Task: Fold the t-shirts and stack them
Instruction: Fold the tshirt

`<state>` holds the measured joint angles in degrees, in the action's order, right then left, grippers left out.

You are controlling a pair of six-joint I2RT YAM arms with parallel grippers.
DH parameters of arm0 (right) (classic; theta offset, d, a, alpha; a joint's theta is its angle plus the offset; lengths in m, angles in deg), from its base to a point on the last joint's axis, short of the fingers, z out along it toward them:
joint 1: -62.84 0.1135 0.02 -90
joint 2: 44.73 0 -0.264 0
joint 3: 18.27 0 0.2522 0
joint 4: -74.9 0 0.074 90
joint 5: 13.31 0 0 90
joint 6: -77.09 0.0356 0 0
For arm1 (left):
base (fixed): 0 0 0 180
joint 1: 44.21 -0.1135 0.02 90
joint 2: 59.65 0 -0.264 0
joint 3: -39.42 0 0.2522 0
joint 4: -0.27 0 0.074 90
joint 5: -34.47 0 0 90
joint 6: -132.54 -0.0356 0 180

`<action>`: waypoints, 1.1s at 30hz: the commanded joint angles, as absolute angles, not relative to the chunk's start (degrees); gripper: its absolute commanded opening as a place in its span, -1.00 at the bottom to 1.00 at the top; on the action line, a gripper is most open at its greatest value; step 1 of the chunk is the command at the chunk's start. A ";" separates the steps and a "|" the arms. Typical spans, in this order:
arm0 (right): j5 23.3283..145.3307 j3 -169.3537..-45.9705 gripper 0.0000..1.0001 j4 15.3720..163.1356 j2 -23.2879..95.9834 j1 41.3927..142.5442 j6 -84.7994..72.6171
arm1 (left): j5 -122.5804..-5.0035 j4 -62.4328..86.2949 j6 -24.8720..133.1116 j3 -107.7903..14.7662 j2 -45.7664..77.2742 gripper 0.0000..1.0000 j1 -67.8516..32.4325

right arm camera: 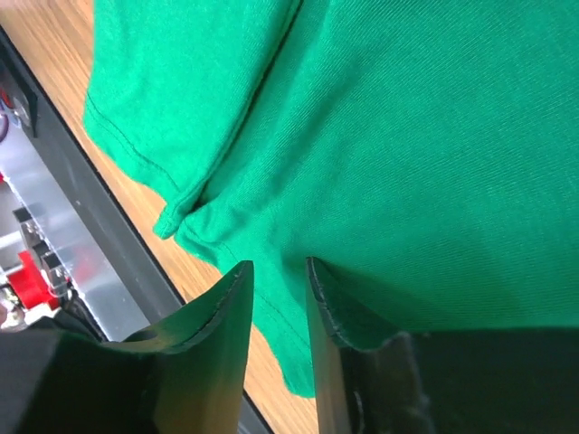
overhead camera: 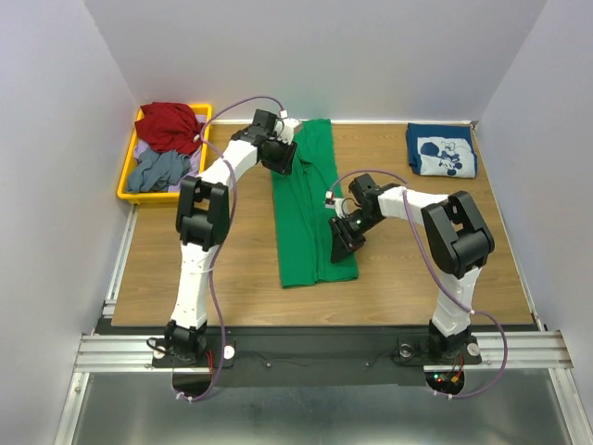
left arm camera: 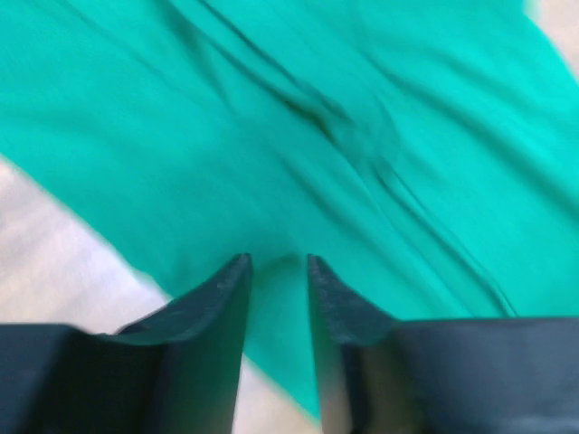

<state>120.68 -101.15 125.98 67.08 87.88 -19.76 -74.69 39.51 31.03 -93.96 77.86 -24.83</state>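
The green t-shirt lies on the table as a long narrow strip, folded lengthwise. My left gripper hovers at its far left edge; in the left wrist view the jaws of this gripper stand apart over the green cloth, which shows through the gap, and they grip nothing. My right gripper is at the shirt's near right edge. Here too the jaws of the gripper are parted above the green hem. The navy t-shirt with a white print lies folded at the back right.
A yellow bin at the back left holds red cloth and grey cloth. Bare wood shows on both sides of the green strip. The table's metal front rail runs well in front of the right gripper.
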 commanded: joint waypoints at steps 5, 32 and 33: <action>122.22 -97.16 -0.33 119.95 67.87 90.17 -18.88 | -81.01 32.94 25.24 -73.01 47.33 0.12 -25.14; 109.21 -91.10 0.86 122.06 35.52 92.02 -49.99 | -102.47 35.49 -12.39 -14.78 -2.07 0.97 -19.86; 110.25 -89.09 0.89 120.40 34.03 92.02 -53.48 | -101.59 34.09 -13.09 -13.47 -3.48 0.97 -19.52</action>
